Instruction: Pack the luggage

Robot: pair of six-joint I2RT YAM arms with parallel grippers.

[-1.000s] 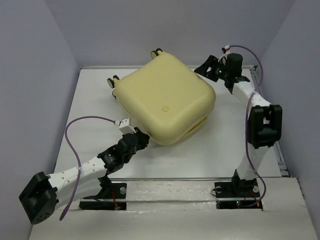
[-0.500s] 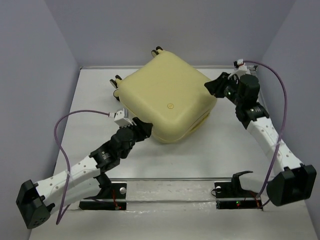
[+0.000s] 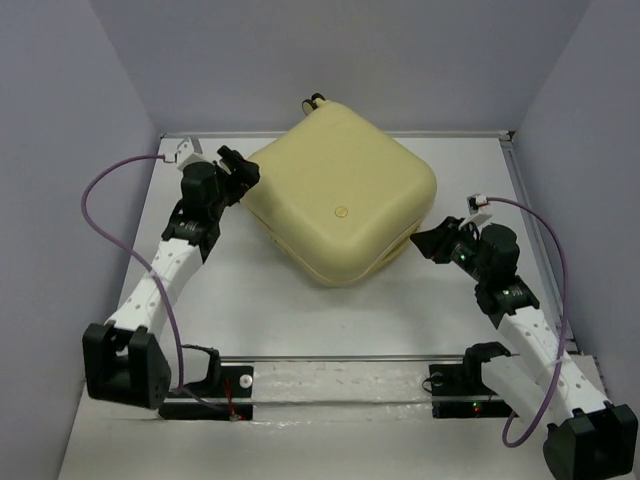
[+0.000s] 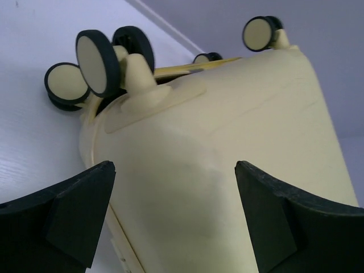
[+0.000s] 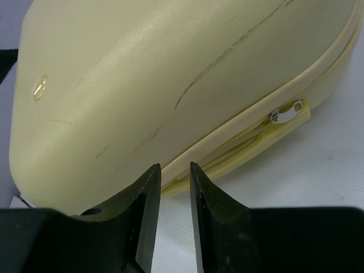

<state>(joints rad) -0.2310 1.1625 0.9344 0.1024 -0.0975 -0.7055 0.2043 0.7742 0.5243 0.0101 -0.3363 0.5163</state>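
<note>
The luggage (image 3: 340,200) is a large pale yellow hard-shell suitcase lying closed on the white table, turned diamond-wise. My left gripper (image 3: 238,165) is at its left corner, by the caster wheels (image 4: 96,60). In the left wrist view the left gripper (image 4: 173,168) stands wide open, its fingers on either side of the shell's (image 4: 227,142) corner without gripping it. My right gripper (image 3: 425,243) hovers just off the right front side. In the right wrist view the right gripper (image 5: 174,166) shows a narrow gap with nothing in it, pointing at the zipper seam; the zipper pull (image 5: 284,112) lies further right.
Grey-purple walls close in the table on the left, back and right. A metal rail (image 3: 400,357) runs along the near edge above both arm bases. Purple cables (image 3: 95,190) loop off each wrist. Bare table (image 3: 300,320) lies in front of the luggage.
My left arm swung from the luggage's near corner up to its left corner and opened wide. My right arm came down from the back right corner to the right front side, jaws narrower.
</note>
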